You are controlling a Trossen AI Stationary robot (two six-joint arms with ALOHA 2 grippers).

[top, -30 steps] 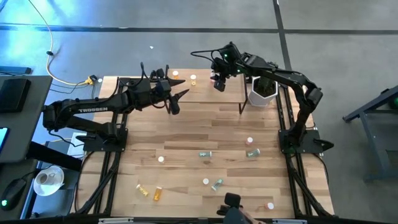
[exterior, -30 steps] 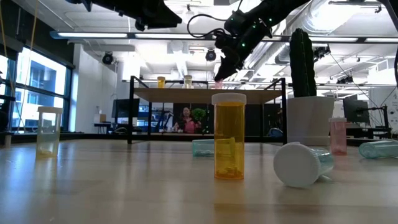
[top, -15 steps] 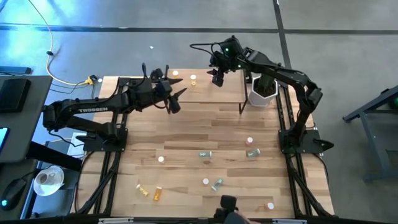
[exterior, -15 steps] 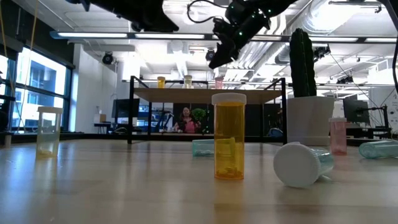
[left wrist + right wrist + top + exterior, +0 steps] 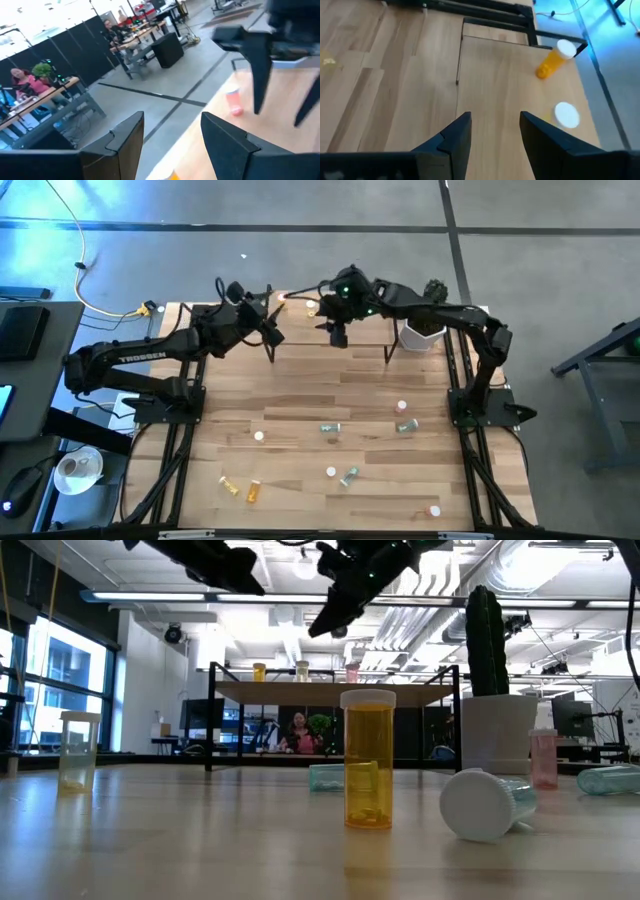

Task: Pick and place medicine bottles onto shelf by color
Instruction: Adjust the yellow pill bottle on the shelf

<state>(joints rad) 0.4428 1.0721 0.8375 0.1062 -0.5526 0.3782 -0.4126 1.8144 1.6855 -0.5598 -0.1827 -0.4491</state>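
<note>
The shelf stands at the table's far edge. On it stand an orange bottle, a pale yellow bottle and a pink bottle, all upright. My right gripper hangs open and empty above the shelf's left half, its fingers over the board. My left gripper is open and empty in the air at the shelf's left end. It faces the pink bottle and the right gripper. Other bottles stand or lie on the tabletop.
Loose bottles on the near half of the table: an upright orange one, a green one on its side, a yellow one, a pink one. A white cactus pot stands right of the shelf. People sit in the room behind.
My right gripper has risen from the pink bottle and gone toward the table's left along the shelf. The pink bottle stays upright on the shelf. My left gripper has shifted a little toward the table's far left.
</note>
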